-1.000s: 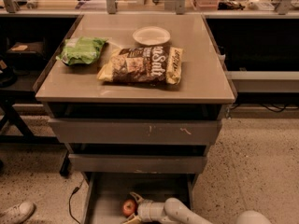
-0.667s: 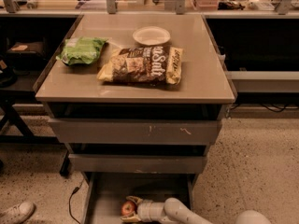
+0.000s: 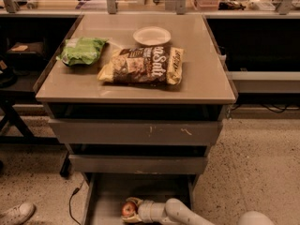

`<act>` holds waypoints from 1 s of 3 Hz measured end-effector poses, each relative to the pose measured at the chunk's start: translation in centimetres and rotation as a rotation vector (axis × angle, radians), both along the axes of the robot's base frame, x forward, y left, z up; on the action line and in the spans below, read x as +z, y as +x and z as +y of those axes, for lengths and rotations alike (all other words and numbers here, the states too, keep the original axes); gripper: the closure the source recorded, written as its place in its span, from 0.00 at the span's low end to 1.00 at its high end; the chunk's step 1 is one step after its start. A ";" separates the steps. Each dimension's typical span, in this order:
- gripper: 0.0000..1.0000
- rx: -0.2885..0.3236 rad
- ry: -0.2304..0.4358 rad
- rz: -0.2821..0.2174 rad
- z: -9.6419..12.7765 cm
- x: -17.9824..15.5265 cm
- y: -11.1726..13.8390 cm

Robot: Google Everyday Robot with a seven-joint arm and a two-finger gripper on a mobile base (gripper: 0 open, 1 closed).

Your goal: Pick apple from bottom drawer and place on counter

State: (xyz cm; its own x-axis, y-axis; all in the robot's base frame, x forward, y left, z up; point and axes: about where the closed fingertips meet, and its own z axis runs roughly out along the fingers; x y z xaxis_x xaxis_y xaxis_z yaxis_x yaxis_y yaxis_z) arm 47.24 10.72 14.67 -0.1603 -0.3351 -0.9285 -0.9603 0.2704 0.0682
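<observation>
The apple (image 3: 128, 209), small and red with yellowish patches, lies on the floor of the open bottom drawer (image 3: 108, 191) at the frame's lower edge. My gripper (image 3: 130, 210) reaches in from the right on a white arm, its fingers around the apple. The counter (image 3: 206, 78) is the beige top of the grey cabinet above.
On the counter lie a green bag (image 3: 80, 50), a large brown-and-yellow snack bag (image 3: 144, 65) and a white bowl (image 3: 152, 35). Two grey drawer fronts (image 3: 136, 133) sit above the open drawer. A white shoe (image 3: 16, 213) and a black cable (image 3: 72, 201) are at the lower left.
The apple and the gripper have shifted slightly left inside the bottom drawer, with the fingers now closer around the apple.
</observation>
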 end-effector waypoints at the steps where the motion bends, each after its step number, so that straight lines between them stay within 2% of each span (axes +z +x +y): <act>1: 1.00 -0.036 0.018 0.013 -1.4 3.5 0.5; 3: 1.00 -0.117 0.004 0.052 -5.8 11.8 -0.1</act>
State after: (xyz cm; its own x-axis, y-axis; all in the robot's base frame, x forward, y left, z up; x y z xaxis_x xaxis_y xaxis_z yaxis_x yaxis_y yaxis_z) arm 47.15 4.92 26.51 -0.2457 -0.3076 -0.9192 -0.9173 0.3803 0.1180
